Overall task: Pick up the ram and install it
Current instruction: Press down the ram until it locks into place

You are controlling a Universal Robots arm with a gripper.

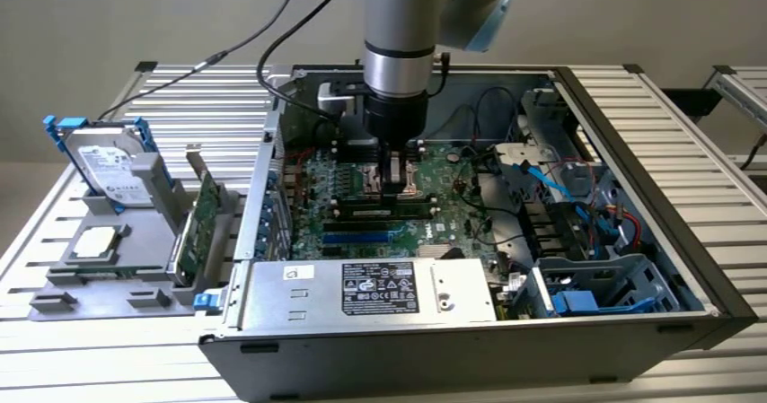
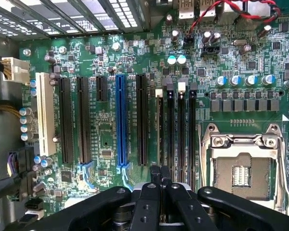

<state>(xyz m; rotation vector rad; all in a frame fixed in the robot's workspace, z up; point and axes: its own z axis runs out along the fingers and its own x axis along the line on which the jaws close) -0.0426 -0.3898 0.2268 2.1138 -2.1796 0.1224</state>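
**Item: the ram (image 1: 383,211), one counted.** We see one long green strip with dark chips standing on edge among the memory slots (image 2: 182,134), on the motherboard (image 1: 359,232) inside the open computer case (image 1: 623,268). It appears to sit in a slot, though we cannot tell whether it is fully seated.

**Handling, as we judge it.**
- Weight and stiffness: light, thin and stiff along its length.
- Fragility: the chips and the contact edge are fragile.
- Where to hold: the bare top edge or the short ends, never the chip faces.
- Pressing: push straight down, since a tilt would bind it in the slot.

**Claw: the gripper (image 1: 393,188), one counted.** Its fingers (image 2: 151,192) are closed together, with no gap showing between them. It hangs directly over the ram, at or just above the top edge. We cannot tell whether it touches, and nothing shows clamped between the fingers.

**Other stock.**
- Memory slots: more than four, as best we can count.
- Blue expansion slot (image 2: 120,120): one.
- White expansion slot (image 2: 45,115): one.
- CPU socket (image 2: 241,168): one, empty.
- Power supply (image 1: 372,291): one.
- Hard drive (image 1: 108,165): one, outside the case on the exterior view's left.
- Large green expansion card (image 1: 198,223): one, standing in the grey holder (image 1: 72,277) near the drive.
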